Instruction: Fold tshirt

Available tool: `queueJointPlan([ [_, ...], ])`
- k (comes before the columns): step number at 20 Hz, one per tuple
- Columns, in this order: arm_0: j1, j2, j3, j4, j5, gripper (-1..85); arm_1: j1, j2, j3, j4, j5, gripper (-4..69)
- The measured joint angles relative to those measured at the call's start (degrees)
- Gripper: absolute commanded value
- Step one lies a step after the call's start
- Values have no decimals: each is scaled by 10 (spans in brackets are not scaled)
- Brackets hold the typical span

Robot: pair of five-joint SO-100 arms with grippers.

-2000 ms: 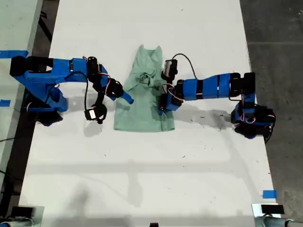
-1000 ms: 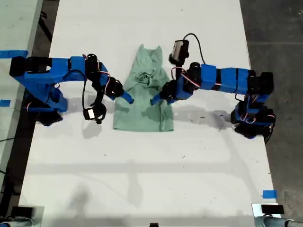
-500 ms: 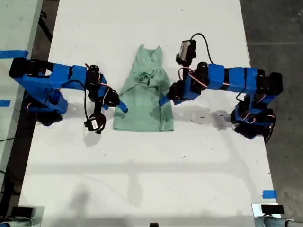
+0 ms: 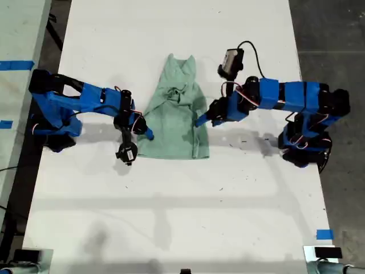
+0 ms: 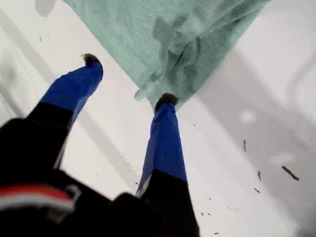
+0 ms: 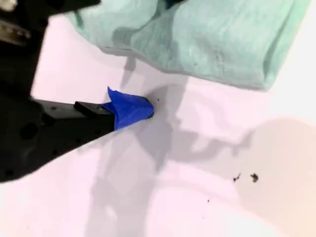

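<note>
- Exterior view's left: an arm's tip sits at the shirt's [image 4: 174, 123] lower corner.
- Centre of the table [image 4: 171, 217]: the shirt lies narrowed, sides turned in, rumpled near the collar. The crosswise fold appears still to do.
- Exterior view's right: an arm's tip is at the shirt's edge.
- My first gripper [image 5: 129, 79]: jaws wide apart, empty, one tip touching cloth.
- My second gripper [image 6: 131, 111]: one tip shows, beside the cloth; opening cannot be told.

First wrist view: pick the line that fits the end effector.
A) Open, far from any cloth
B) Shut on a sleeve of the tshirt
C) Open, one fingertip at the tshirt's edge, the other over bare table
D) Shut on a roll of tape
C: my first end effector stands open, with one fingertip at the edge of the tshirt and the other over the bare white table.
</note>
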Motion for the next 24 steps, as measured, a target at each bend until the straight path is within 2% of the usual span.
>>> queueJointPlan([
  [2, -5, -17, 7, -25, -1, 85, 1, 13, 20, -10, 0, 212],
  [5, -8, -33, -5, -68, -1, 8, 2, 20, 33, -18, 0, 208],
  [14, -8, -42, -23, -65, -2, 0, 6, 21, 50, -35, -3, 204],
  [19, -15, -48, -150, 91, 0, 0, 7, 20, 58, -40, -3, 203],
  [24, -12, -137, -373, 194, 37, 0, 7, 38, 73, -42, -3, 202],
])
